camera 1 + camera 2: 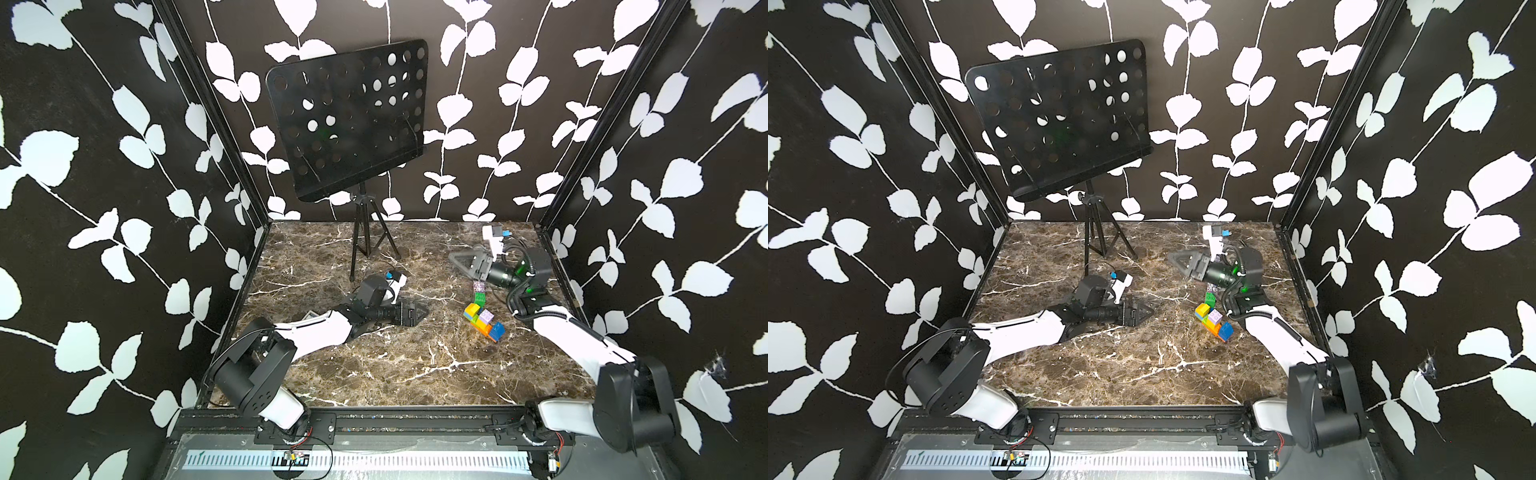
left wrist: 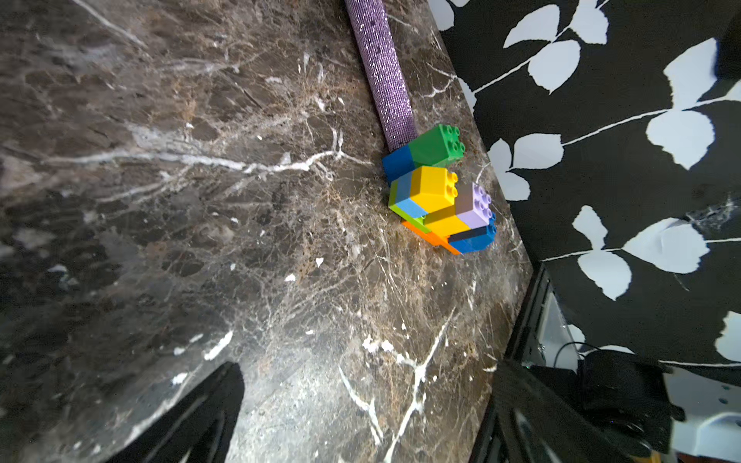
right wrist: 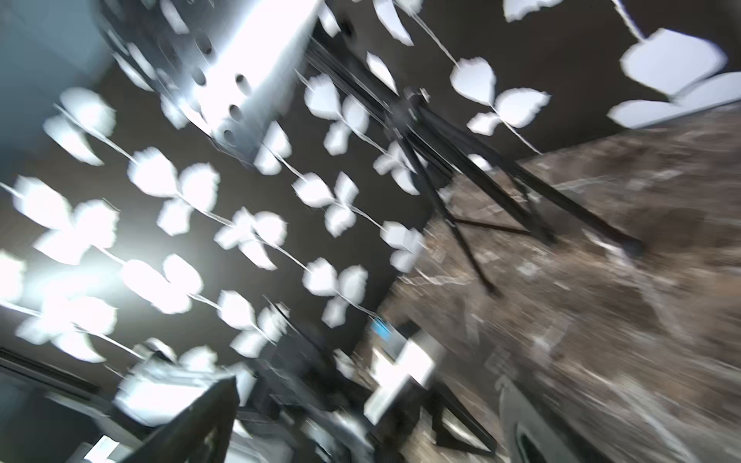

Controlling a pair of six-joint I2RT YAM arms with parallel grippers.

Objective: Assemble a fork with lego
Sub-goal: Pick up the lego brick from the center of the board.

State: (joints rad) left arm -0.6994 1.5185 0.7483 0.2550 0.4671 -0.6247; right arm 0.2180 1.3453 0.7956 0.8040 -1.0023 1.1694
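Note:
The fork (image 1: 484, 319) (image 1: 1214, 318) stands upright on the right side of the marble table (image 1: 374, 365). All the lego in view except the blue-and-green stack beside it is joined into it. In the left wrist view the fork (image 2: 437, 192) shows an orange crossbar and yellow, lilac and blue prongs. My left gripper (image 1: 420, 312) (image 2: 369, 405) is low over the table to the fork's left, open, with only bare marble between its fingers (image 2: 208, 409). My right gripper (image 1: 457, 258) (image 3: 361, 421) hovers behind the fork, pointing left, open and empty; its wrist view is motion-blurred.
A glittery purple microphone (image 2: 381, 72) (image 1: 479, 286) lies against the blue-and-green stack. A black perforated music stand (image 1: 349, 120) on a tripod (image 1: 365, 245) occupies the back middle. Leaf-patterned walls (image 1: 124, 208) close in the left, right and rear sides.

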